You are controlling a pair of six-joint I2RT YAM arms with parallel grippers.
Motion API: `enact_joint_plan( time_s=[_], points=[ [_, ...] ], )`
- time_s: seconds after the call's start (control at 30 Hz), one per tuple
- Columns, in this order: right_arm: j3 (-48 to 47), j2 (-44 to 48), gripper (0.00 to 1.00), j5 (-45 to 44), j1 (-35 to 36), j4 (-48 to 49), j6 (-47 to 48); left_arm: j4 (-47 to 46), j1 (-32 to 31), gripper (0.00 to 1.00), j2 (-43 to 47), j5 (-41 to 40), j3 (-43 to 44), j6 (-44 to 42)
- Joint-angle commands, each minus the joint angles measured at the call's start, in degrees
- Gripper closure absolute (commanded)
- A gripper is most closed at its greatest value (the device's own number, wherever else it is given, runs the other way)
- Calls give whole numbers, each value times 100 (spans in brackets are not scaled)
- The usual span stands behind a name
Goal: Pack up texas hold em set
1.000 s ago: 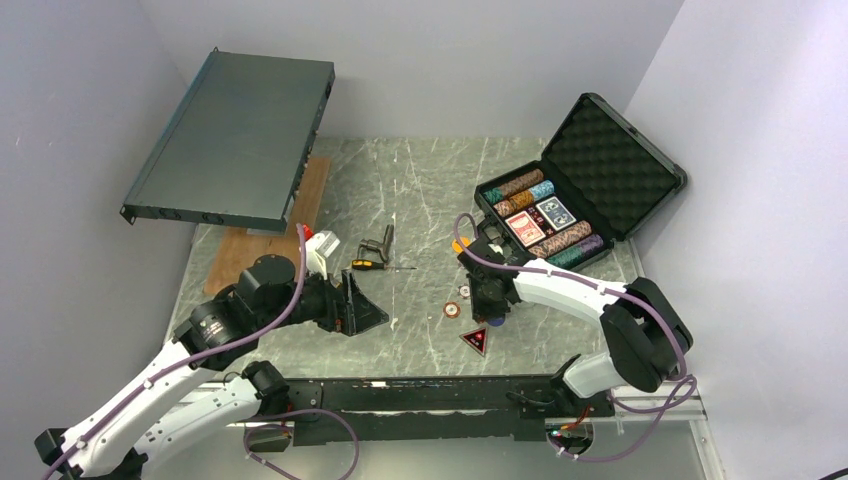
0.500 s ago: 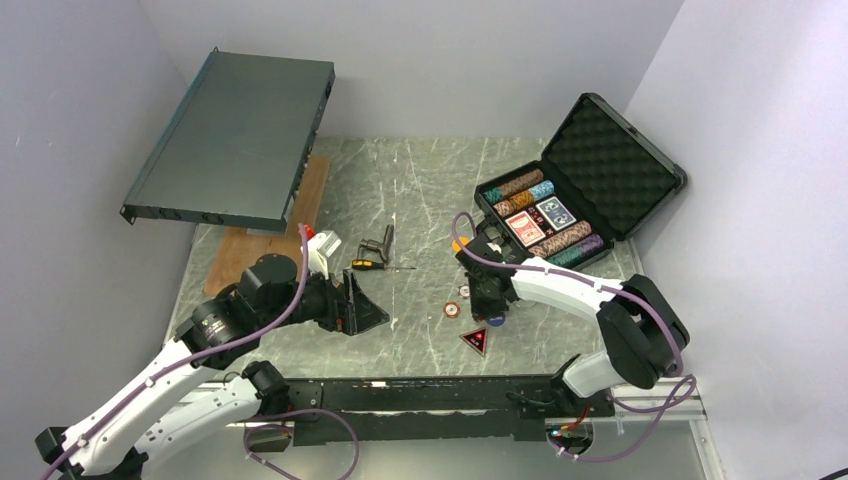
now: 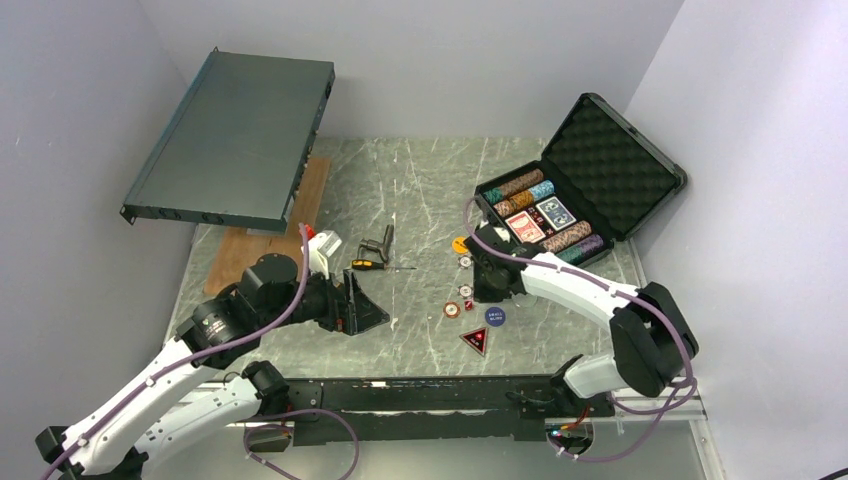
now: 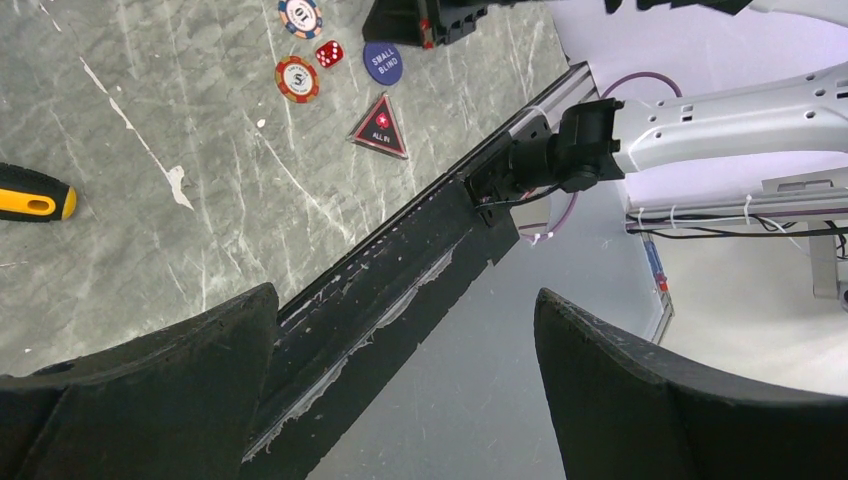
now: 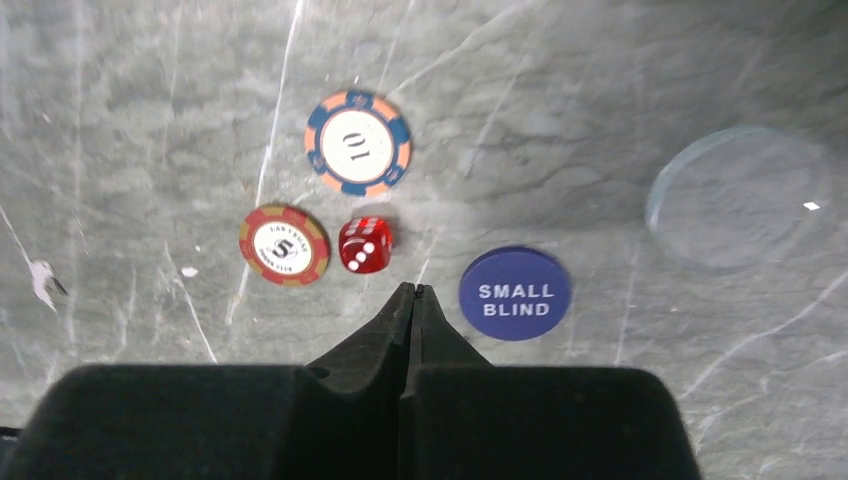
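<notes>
Now your right tool [image 5: 412,291] hangs pinched together, holding nothing, just beside the red die [image 5: 364,245], perhaps to nudge it.

This looks like a robot lab test booth, not a home or a shop. Plain pale walls [image 3: 450,60] close in a grey marble-patterned table [image 3: 420,190] on the left, far and right sides. A left arm [image 3: 170,380] and a right arm [image 3: 590,290], both white, are bolted to a black rail [image 3: 430,395] at the near edge, with purple cables [image 3: 300,250] running along them. The table holds an odd mix: a metal rack unit [image 3: 235,140] tilted above a wooden board [image 3: 235,260] at far left, a screwdriver [image 3: 368,265], and an open poker case [image 3: 610,165] at far right.
</notes>
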State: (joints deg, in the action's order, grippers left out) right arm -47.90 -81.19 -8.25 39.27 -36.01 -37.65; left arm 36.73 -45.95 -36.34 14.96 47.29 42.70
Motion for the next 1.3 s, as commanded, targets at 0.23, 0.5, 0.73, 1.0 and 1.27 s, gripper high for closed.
enact_joint_plan(
  time_s=[0.23,0.5,0.73,1.0,1.27],
  points=[
    [-440,-58,37,311,-180,187,65,-152,-9,1,-137,23,223,-84],
    [-513,-411,49,225,-70,191,23,-128,-6,1,-192,60,254,-115],
    [-430,-620,52,298,-9,355,62,-130,-5,1,-178,67,250,-88],
    [-527,-858,62,206,44,367,83,-95,-9,1,-175,51,280,-100],
    [-563,-952,72,115,97,377,39,-52,-10,1,-119,20,272,-93]
  ],
)
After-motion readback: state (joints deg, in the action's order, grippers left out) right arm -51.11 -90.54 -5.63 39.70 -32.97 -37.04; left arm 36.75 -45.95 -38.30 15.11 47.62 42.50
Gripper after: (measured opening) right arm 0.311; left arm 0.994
